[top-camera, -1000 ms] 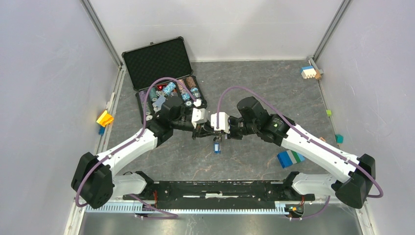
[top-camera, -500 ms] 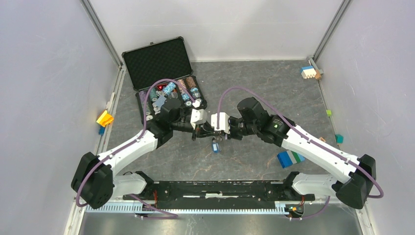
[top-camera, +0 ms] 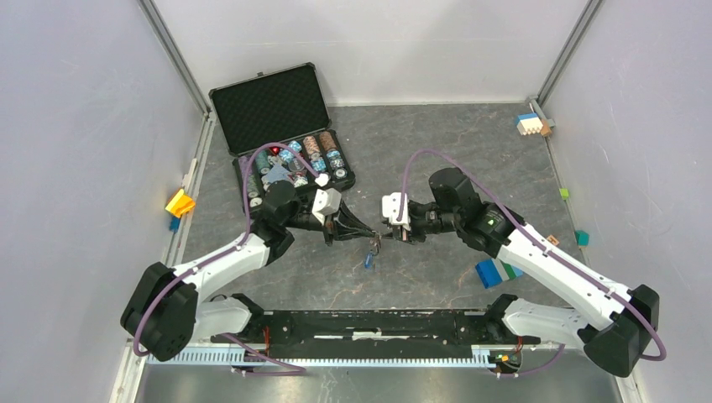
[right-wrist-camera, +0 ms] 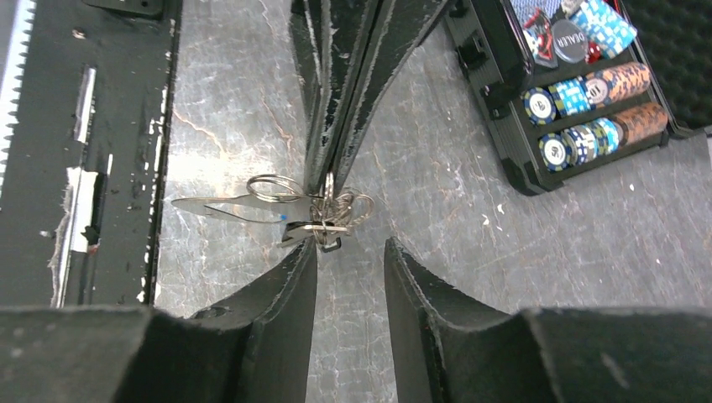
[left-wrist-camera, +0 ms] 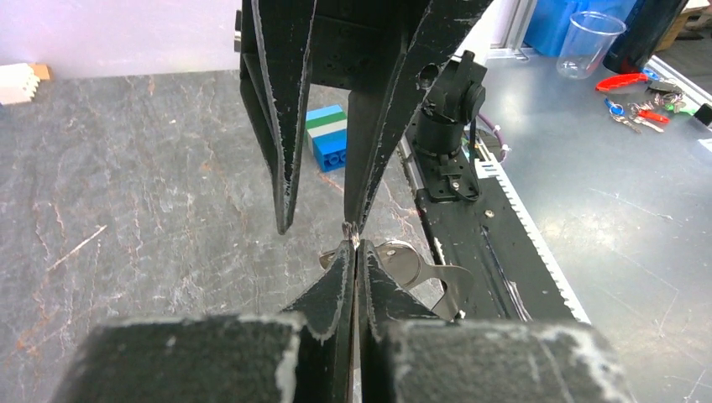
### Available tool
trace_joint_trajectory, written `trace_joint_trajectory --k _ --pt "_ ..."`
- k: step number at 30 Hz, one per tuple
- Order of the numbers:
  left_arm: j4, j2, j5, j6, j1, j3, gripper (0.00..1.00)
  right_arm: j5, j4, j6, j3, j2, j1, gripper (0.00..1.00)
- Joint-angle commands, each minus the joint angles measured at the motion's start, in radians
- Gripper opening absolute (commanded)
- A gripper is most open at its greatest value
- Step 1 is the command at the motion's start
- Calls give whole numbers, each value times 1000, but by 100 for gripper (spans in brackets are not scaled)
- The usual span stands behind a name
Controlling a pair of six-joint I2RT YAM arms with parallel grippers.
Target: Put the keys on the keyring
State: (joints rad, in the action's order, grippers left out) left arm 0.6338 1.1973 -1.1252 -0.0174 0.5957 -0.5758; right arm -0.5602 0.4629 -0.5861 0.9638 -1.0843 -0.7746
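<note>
My left gripper (top-camera: pixel 366 234) is shut on the wire keyring (right-wrist-camera: pixel 337 208). A small bunch of keys (top-camera: pixel 369 259) with a blue tag hangs from the ring well above the table. In the right wrist view a flat silver key (right-wrist-camera: pixel 220 204) and a loose ring (right-wrist-camera: pixel 273 186) stick out to the left of the bunch. In the left wrist view my shut left gripper (left-wrist-camera: pixel 354 248) pinches the wire, with a metal key (left-wrist-camera: pixel 409 265) behind its tips. My right gripper (top-camera: pixel 384 237) is open and empty, facing the left one. One of its fingertips (right-wrist-camera: pixel 307 254) is right next to the bunch.
An open black case (top-camera: pixel 267 105) of poker chips (right-wrist-camera: pixel 579 88) stands behind the left arm. A blue, white and green brick (top-camera: pixel 497 271) lies under the right arm and also shows in the left wrist view (left-wrist-camera: pixel 331 139). Small blocks (top-camera: pixel 532 124) lie along the walls.
My right gripper has opened and drawn back to the right. My left gripper has moved slightly with the ring, and the keys still hang from it.
</note>
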Motion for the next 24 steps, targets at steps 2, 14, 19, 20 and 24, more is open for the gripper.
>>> trace_joint_trajectory --k 2,14,19,20,24 --pt "230 -19 -27 -127 -4 22 2 -148 -52 -24 -7 26 12 39" --pt "241 -11 -29 -124 -4 28 2 -222 -69 -34 1 5 14 22" --pt "235 -9 -28 -118 -4 31 2 -221 -84 -22 -4 1 14 19" --pt "234 -10 -28 -117 -4 31 2 -219 -85 -19 -5 1 14 16" --pt "221 -9 -27 -105 -3 33 2 -202 -94 -14 -7 3 14 0"
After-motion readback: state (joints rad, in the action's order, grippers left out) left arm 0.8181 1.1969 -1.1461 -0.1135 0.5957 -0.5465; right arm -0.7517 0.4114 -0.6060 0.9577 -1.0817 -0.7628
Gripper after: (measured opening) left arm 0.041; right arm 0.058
